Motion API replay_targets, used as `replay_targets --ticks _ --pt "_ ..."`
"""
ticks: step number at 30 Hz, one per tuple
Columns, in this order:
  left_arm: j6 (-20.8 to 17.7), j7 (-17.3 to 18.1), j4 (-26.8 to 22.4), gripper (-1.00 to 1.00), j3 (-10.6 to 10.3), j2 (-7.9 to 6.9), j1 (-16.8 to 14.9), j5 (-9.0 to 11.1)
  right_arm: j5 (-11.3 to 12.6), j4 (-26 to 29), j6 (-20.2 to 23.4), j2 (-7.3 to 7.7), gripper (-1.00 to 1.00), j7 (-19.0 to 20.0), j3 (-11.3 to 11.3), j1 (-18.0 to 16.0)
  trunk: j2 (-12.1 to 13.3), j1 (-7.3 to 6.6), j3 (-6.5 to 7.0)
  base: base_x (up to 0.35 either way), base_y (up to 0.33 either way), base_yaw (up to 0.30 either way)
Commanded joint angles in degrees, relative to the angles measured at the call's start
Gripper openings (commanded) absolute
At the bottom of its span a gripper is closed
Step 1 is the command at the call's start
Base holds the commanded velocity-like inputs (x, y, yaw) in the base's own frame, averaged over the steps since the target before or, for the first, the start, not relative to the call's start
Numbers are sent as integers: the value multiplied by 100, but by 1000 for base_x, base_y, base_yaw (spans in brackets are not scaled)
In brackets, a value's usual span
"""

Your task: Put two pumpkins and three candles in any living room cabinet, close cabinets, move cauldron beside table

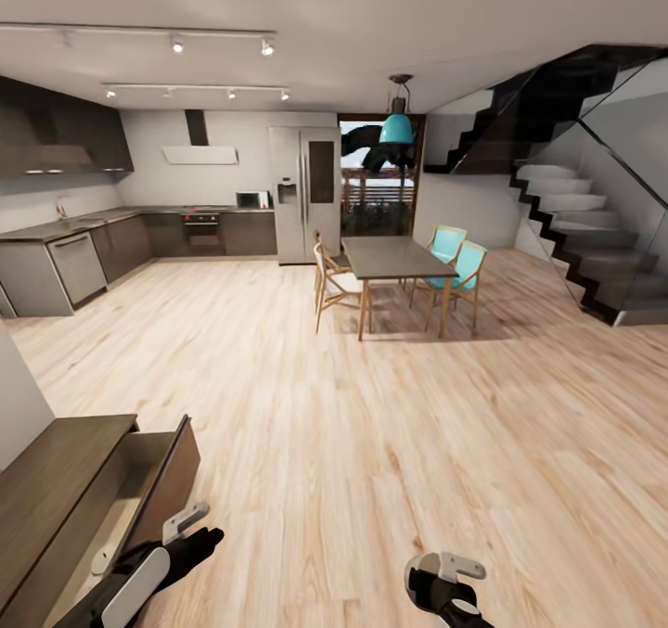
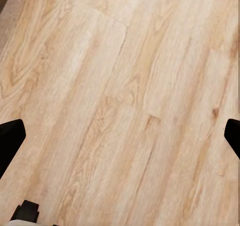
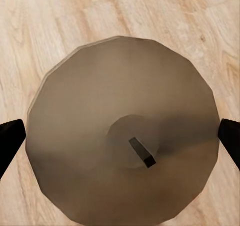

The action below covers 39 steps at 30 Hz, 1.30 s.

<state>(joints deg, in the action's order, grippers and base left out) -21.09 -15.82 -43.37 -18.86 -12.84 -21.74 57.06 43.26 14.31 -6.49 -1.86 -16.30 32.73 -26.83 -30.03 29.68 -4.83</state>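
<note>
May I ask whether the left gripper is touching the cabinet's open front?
Cannot tell: the head view puts the left gripper close beside the cabinet's open front, gap unclear.

Light wood floor point(image 1: 390, 442), dining table point(image 1: 394, 257) w/ chairs, kitchen behind.

Pale matt wood-plank floor point(image 1: 390, 442), dark wood-grain cabinet point(image 1: 56, 480), glossy glass stair balustrade point(image 1: 622, 192), brushed-metal fridge point(image 1: 304, 192)

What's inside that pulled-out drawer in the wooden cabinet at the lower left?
The cabinet drawer shows a small pale object, likely a candle; no pumpkins visible. Its near end is hidden behind the left gripper.
</note>
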Motion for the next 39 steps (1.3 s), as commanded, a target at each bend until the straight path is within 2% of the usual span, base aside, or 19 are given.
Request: replay_targets --ticks 1,39 --pt "-1 -54 -10 100 -30 -8 -5 60 51 2 -27 1 -100 -21 52 -7 -11 6 -11 299 -100 1" --pt "35 -59 59 100 -46 0 -5 56 26 -10 -34 -31 -100 -14 58 -7 -11 6 -11 310 -37 0"
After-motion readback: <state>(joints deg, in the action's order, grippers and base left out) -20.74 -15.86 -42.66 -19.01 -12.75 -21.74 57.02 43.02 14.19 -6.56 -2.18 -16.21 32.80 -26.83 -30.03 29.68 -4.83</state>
